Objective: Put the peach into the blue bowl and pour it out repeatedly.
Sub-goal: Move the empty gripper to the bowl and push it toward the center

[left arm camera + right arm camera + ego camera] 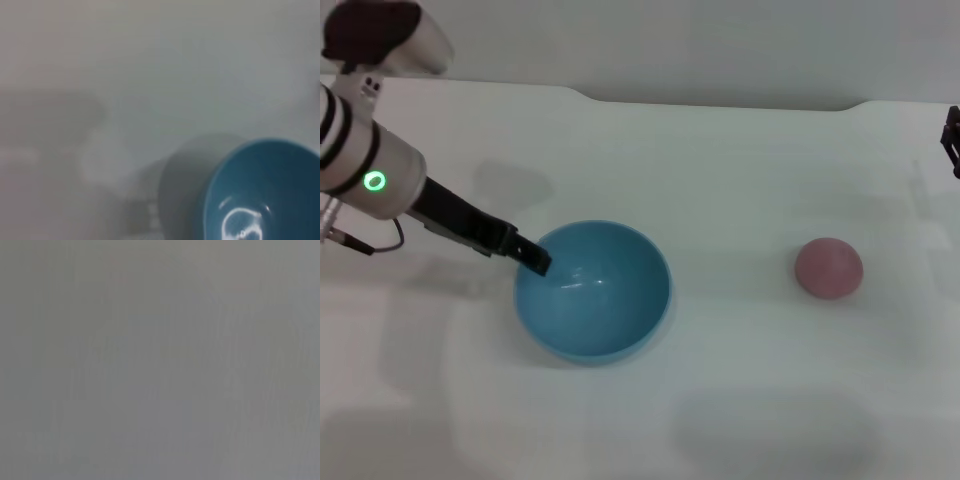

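Observation:
The blue bowl (pixel 592 290) stands on the white table left of centre, and nothing lies inside it. My left gripper (pixel 534 259) reaches in from the left, its dark fingers open over the bowl's left rim. In the left wrist view the blue bowl (pixel 265 195) shows its glossy inside from close by. The pink peach (pixel 828 267) rests on the table well to the right of the bowl, untouched. Only a dark sliver of my right gripper (pixel 953 140) shows at the far right edge, away from the peach.
The white table (pixel 720 160) ends at a back edge with a raised lip along the far side. The right wrist view shows only plain grey surface.

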Robot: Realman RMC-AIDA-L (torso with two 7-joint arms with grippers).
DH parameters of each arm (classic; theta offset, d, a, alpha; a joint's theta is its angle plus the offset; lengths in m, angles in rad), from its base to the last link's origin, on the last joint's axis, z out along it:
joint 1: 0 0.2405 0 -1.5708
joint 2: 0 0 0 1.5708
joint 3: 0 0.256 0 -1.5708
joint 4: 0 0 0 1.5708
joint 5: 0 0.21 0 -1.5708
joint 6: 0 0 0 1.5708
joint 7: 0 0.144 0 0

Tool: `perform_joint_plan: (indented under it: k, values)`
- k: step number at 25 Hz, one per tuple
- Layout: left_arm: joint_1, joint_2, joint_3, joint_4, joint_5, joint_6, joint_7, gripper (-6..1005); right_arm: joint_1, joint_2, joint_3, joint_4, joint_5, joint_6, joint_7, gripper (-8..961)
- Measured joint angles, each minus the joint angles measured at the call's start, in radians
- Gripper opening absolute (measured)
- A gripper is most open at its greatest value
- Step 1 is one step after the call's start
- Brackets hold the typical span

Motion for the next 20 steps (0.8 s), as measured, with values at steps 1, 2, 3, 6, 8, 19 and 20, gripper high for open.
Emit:
perform_joint_plan:
  k: [1, 2, 3, 6, 8, 19, 20]
  values:
    - [-0.003, 0.000, 0.006, -0.008, 0.001, -0.005, 0.000, 845, -0.001, 0.000, 0.000, 0.000, 0.000, 0.000, 0.000, 654]
    - [-0.003, 0.000, 0.006, -0.008, 0.001, -0.005, 0.000, 845, -0.002, 0.001, -0.001, 0.000, 0.000, 0.000, 0.000, 654]
    - [-0.005, 0.000, 0.011, -0.015, 0.000, -0.010, 0.000, 845, -0.002, 0.001, -0.001, 0.000, 0.000, 0.000, 0.001, 654]
    - [-0.008, 0.000, 0.026, -0.033, -0.003, -0.029, 0.001, 845, -0.003, 0.001, -0.002, 0.000, 0.000, 0.000, 0.005, 653]
    - [-0.012, 0.000, 0.034, -0.050, -0.002, -0.041, 0.000, 845, -0.004, 0.001, -0.002, 0.000, 0.000, 0.000, 0.005, 653]
    - [-0.057, -0.001, 0.094, -0.210, 0.005, -0.184, 0.005, 845, -0.007, 0.002, -0.003, 0.001, 0.000, -0.002, 0.006, 653]
    - [-0.066, -0.001, 0.111, -0.232, 0.005, -0.196, 0.004, 844, -0.007, 0.002, -0.003, 0.002, 0.000, -0.002, 0.007, 653]
